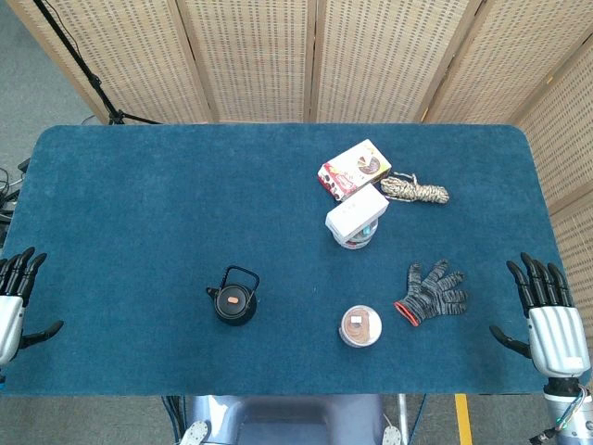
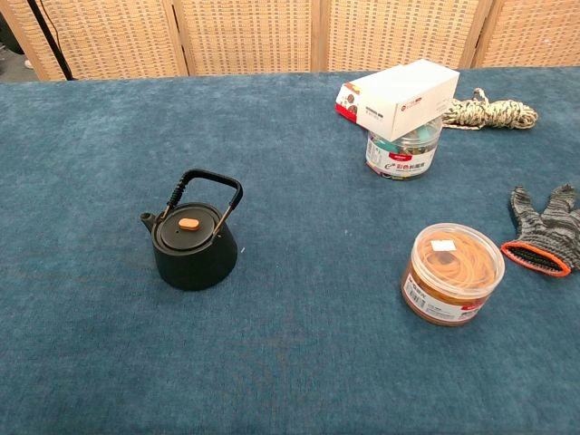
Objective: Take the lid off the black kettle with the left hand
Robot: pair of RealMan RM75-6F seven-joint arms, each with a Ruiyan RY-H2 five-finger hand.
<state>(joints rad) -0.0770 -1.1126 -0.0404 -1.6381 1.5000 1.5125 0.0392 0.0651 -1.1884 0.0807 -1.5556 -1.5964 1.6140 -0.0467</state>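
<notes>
- The bench (image 1: 139, 185) carries a blue cloth, and behind it stands a woven folding screen (image 1: 278, 56).
- A grey knitted glove (image 1: 432, 291) with an orange cuff lies flat on the robot's right side of the bench, well apart from the kettle.
- A coil of speckled rope (image 1: 417, 190) lies near the far edge, just beside a red-and-white box (image 1: 354, 170).
- A second white box (image 2: 397, 93) rests tilted on top of a clear jar (image 2: 402, 152); the jar holds small coloured items, too small to tell apart.
- A low round tub (image 2: 452, 274) with a clear lid stands between the kettle and the glove; it holds orange-brown loops that look like rubber bands.
- The black kettle (image 2: 194, 252) stands upright near the front middle of the bench, with open cloth around it and nothing close by.
- Its lid (image 2: 188, 231), with an orange knob, sits in place on the kettle, and the handle stands raised over it.
- The left hand (image 1: 11, 298) hovers at the left edge of the bench, fingers straight and apart, holding nothing, well apart from the kettle.
- The right hand (image 1: 548, 313) hovers at the right edge, fingers spread, holding nothing, near the glove but not touching it.
</notes>
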